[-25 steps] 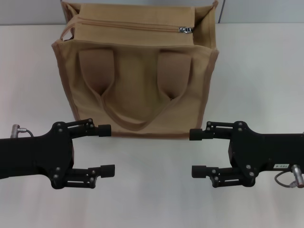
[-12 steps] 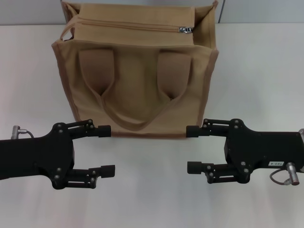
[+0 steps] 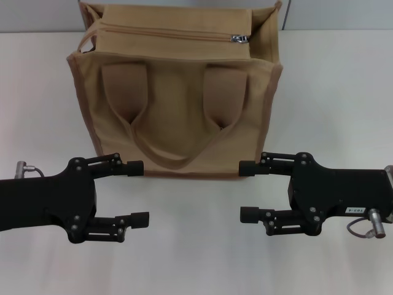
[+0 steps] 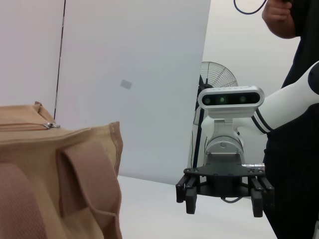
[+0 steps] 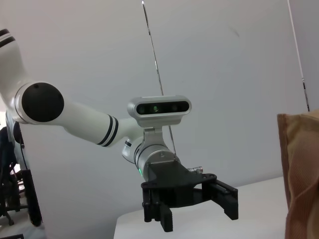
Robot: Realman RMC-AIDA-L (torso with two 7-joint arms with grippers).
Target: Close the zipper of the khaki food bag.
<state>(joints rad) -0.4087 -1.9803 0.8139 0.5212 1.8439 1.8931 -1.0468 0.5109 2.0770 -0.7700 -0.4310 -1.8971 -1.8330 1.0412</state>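
Observation:
The khaki food bag (image 3: 178,117) stands upright on the white table at the back centre, handles hanging down its front. The zipper (image 3: 166,33) runs along its top panel; its silver pull (image 3: 239,39) sits at the right end. The bag (image 4: 60,184) and the pull (image 4: 49,125) also show in the left wrist view, and a bag corner (image 5: 301,174) in the right wrist view. My left gripper (image 3: 139,192) is open in front of the bag's lower left corner. My right gripper (image 3: 247,191) is open in front of its lower right corner. Both are empty.
The white table (image 3: 196,264) spreads around the bag. A grey wall runs behind it. In the left wrist view a person (image 4: 294,99) stands beyond my right gripper (image 4: 224,199), and a fan (image 4: 219,77) stands behind it. The right wrist view shows my left gripper (image 5: 192,209).
My right gripper has moved slightly left and up toward the bag's lower right corner. The left gripper and the bag have not moved.

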